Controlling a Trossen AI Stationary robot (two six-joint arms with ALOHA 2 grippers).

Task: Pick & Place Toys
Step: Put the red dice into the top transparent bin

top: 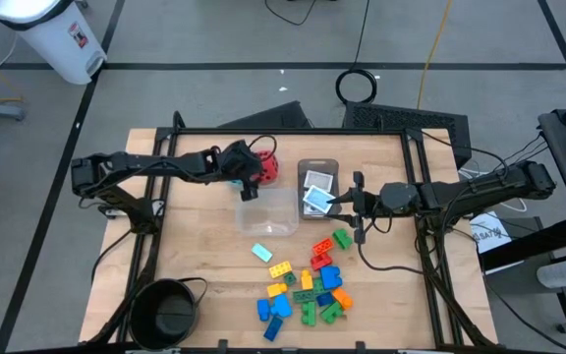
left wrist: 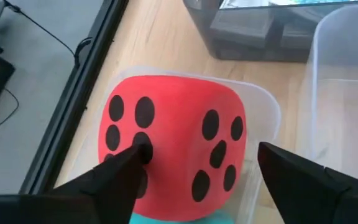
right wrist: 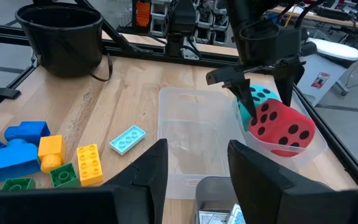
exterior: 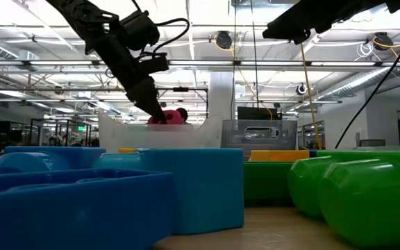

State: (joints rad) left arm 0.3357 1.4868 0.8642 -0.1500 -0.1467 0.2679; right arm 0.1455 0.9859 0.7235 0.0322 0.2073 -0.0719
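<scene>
While the jaws straddle it: the red die (left wrist: 176, 146) could tip out of its small tub (left wrist: 263, 102) if a finger drags it on retreat.
Left gripper (right wrist: 261, 78): spread wide, one finger (left wrist: 126, 168) touching the die, no clamp.
Teal die (right wrist: 257, 99): just beside the red one.
Right gripper (top: 353, 205): partly open, above the grey tray (top: 317, 164).
Bricks (top: 308, 290): far off.

Bright, even light falls from the ceiling strip lamps (exterior: 40, 66), so shadows on the wooden table (top: 204, 258) stay faint. In the low view the nearest blue brick (exterior: 82, 201) and green brick (exterior: 367, 194) look soft, probably out of focus.
</scene>
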